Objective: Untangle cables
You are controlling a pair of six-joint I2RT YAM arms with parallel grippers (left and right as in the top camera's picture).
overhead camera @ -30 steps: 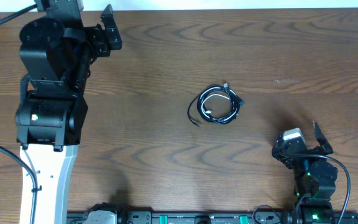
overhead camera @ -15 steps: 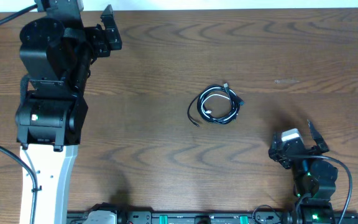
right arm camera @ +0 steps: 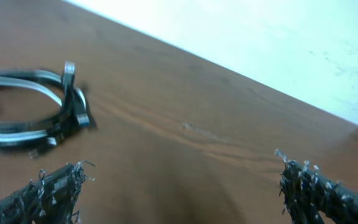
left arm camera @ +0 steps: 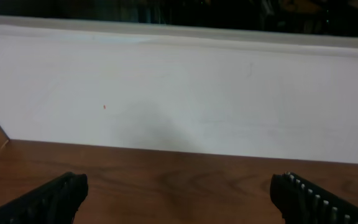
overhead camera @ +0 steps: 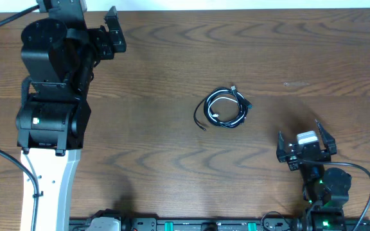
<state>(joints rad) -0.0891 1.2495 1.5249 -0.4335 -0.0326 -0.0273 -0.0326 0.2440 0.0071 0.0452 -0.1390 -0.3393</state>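
The cables [overhead camera: 223, 108] lie in one small coil near the middle of the table, a black cord looped round a white one, with a loose black end trailing left. The right wrist view shows the coil [right arm camera: 70, 102] blurred at the far left. My right gripper [overhead camera: 300, 136] hovers open at the near right, well short of the coil, and nothing is between its fingers [right arm camera: 182, 171]. At the far left corner my left gripper [overhead camera: 115, 29] is open and away from the cables. Its wrist view shows only bare wood between the jaws [left arm camera: 179, 186].
The brown wooden table [overhead camera: 172, 160] ends at a white wall [left arm camera: 179, 93] just beyond the left gripper. The bulky left arm [overhead camera: 50, 96] covers the left side. A strip of black hardware [overhead camera: 191, 224] lines the near edge.
The right gripper has swung round and shifted slightly left, its jaws now facing up the table. The left arm and the coil have not moved.
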